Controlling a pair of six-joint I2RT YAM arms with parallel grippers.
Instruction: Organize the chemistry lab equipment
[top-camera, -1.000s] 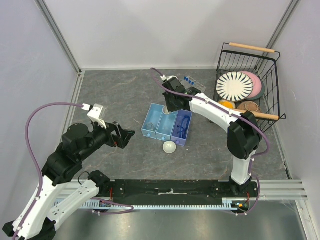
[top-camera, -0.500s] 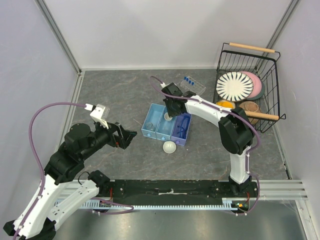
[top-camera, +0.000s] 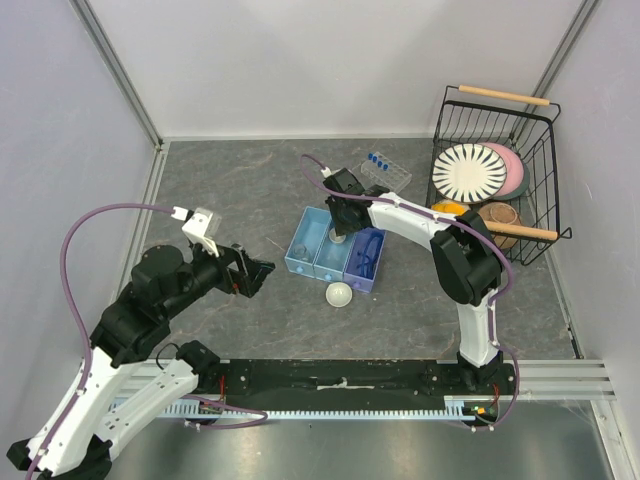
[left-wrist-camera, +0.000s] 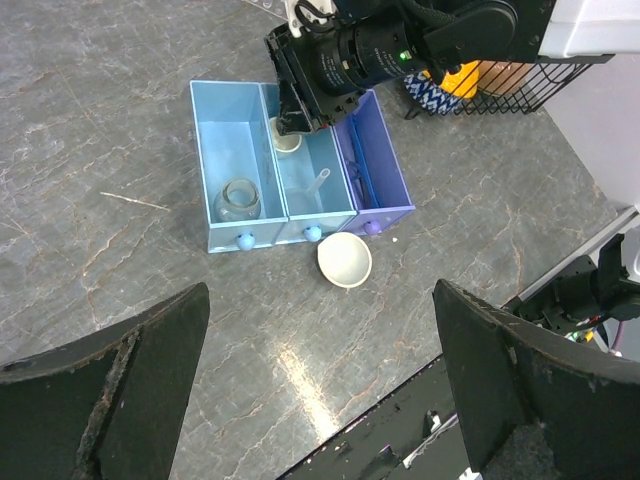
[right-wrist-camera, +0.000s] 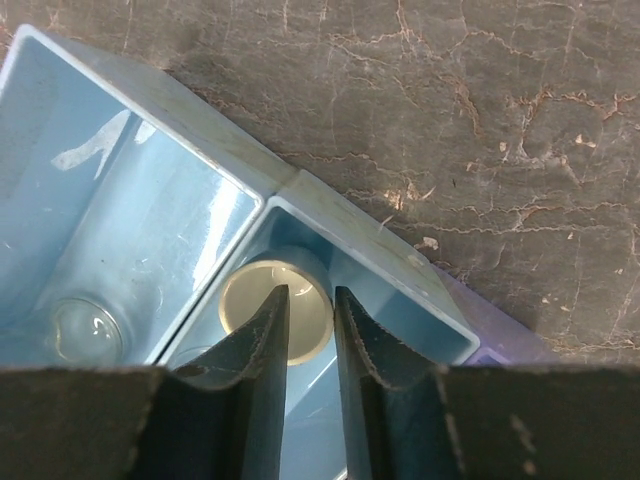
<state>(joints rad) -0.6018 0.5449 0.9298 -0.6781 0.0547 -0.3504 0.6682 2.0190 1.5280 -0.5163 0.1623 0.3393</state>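
Note:
My right gripper (top-camera: 338, 228) reaches down into the middle compartment of the blue three-part organizer (top-camera: 297, 268). Its jaws stand a little apart and straddle the rim of a small white dish (right-wrist-camera: 250, 300) in the compartment's back corner, one finger inside and one outside. A second white dish (top-camera: 339, 294) lies on the table in front of the organizer. Blue-framed safety glasses (top-camera: 366, 250) lie in the purple compartment. The clear tube rack (top-camera: 390, 175) with blue-capped tubes (top-camera: 377, 158) stands behind. My left gripper (top-camera: 255, 272) is open and empty, above the table left of the organizer.
A small clear glass (left-wrist-camera: 238, 200) sits in the organizer's left compartment, and a thin clear dropper (left-wrist-camera: 315, 186) lies in the middle one. A black wire basket (top-camera: 500, 95) with plates and bowls stands at the back right. Walls close the table's left, back and right sides.
My right gripper has moved down into the middle compartment with the white dish. My left arm has shifted only slightly.

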